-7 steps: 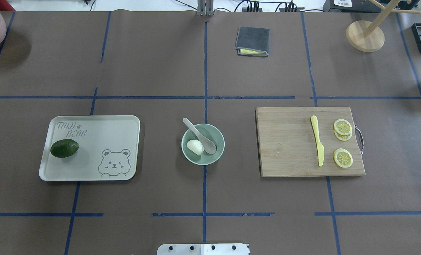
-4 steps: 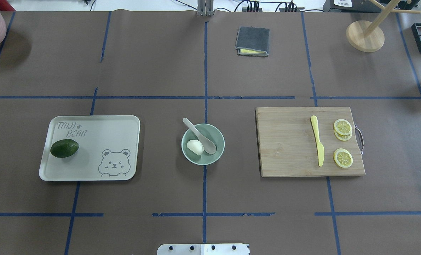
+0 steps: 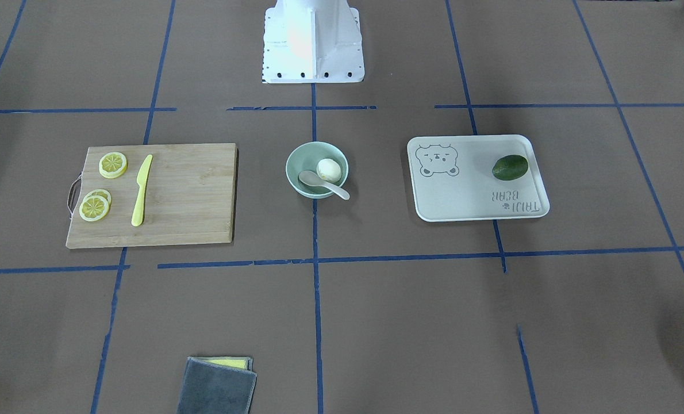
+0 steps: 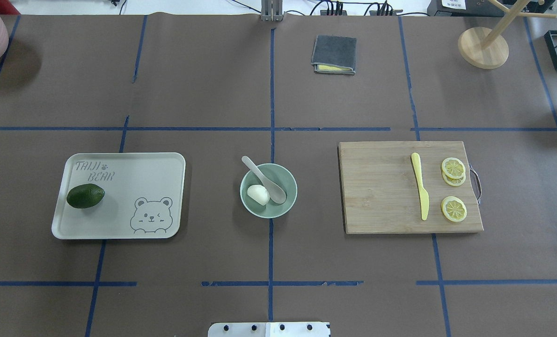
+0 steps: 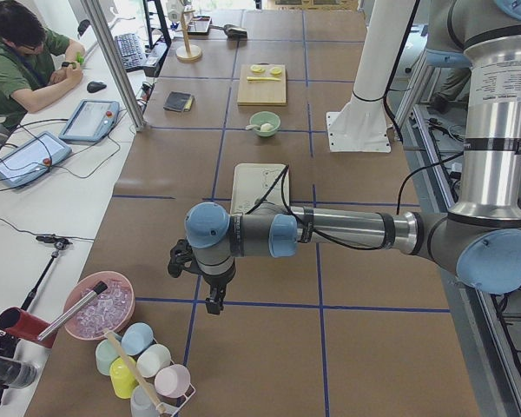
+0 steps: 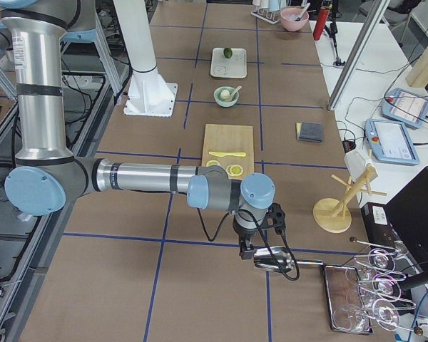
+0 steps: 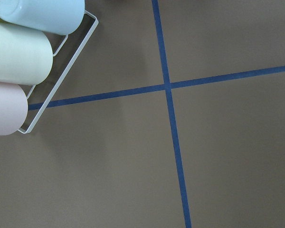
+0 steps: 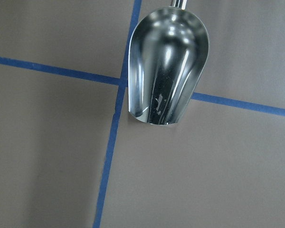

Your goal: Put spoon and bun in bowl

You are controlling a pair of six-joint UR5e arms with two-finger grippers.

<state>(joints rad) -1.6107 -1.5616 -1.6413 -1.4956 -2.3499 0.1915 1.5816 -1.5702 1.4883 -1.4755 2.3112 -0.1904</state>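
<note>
The pale mint-green bowl (image 4: 291, 186) stands at the table's middle, also in the front view (image 3: 292, 167). The white bun (image 4: 258, 194) lies inside it (image 3: 329, 169). The off-white spoon (image 4: 265, 180) rests in the bowl with its scoop down beside the bun and its handle over the rim (image 3: 322, 184). My left gripper (image 5: 213, 304) hangs over the table's far left end, far from the bowl. My right gripper (image 6: 244, 251) hangs over the far right end near a metal scoop (image 8: 167, 66). Both show only in side views, so I cannot tell if they are open or shut.
A white bear-print tray (image 4: 133, 173) holds an avocado (image 4: 85, 195). A wooden cutting board (image 4: 381, 192) carries a yellow knife (image 4: 420, 191) and lemon slices (image 4: 453, 208). A grey cloth (image 4: 334, 54) and a wooden stand (image 4: 483, 47) are at the back. Pastel cups in a rack (image 7: 19, 52) lie at the left end.
</note>
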